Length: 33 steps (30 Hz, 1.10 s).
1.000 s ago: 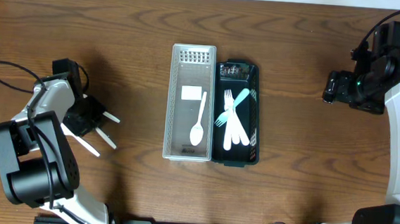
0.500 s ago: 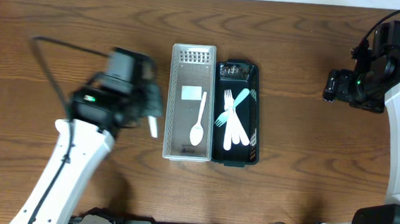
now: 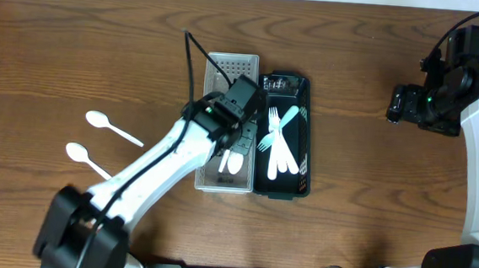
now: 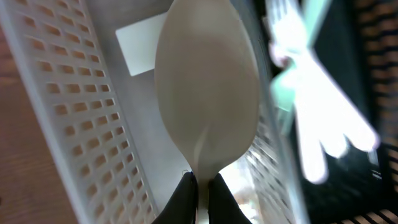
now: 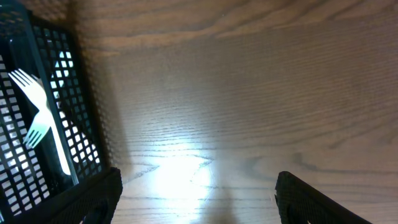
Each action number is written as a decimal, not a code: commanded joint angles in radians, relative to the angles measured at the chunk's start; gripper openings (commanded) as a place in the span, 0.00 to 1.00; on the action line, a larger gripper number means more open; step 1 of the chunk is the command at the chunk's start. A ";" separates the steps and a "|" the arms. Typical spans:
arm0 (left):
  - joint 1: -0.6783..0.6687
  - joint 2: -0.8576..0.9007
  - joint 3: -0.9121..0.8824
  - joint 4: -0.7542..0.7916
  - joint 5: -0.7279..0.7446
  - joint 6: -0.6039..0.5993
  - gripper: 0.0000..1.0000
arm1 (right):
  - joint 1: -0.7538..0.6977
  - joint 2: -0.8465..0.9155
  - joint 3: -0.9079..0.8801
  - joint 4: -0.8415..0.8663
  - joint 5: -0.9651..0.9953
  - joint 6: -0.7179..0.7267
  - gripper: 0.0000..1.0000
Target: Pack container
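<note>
Left gripper (image 4: 200, 185) jaws were clamped on the thin handle of a white spoon (image 4: 208, 93), its bowl pointing away from the wrist camera. The spoon hung over the inside of the white basket (image 3: 215, 65), above its floor near a white label (image 4: 140, 46); can't tell if it touched the floor. Overhead, the left arm reached in from the lower left, with its gripper over the middle of the white basket and a white spoon bowl showing just past it toward the near end. The black basket (image 3: 307, 113) sat touching the white basket's right side and held white and pale teal forks (image 3: 277, 141), blurred in the left wrist view. Two loose spoons (image 3: 99, 121) (image 3: 77, 150) lay on the table (image 3: 369, 211) well left of the baskets, near each other but apart. Right gripper (image 5: 198, 180) was up at the far right, well apart from the baskets, its fingers (image 5: 93, 193) spread wide with nothing between them, only bare wood and the black basket's edge below.
</note>
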 commanded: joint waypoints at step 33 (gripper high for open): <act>0.702 -0.149 0.192 -0.281 -0.048 -0.649 0.65 | 0.008 -0.001 -0.003 -0.012 -0.003 -0.018 0.82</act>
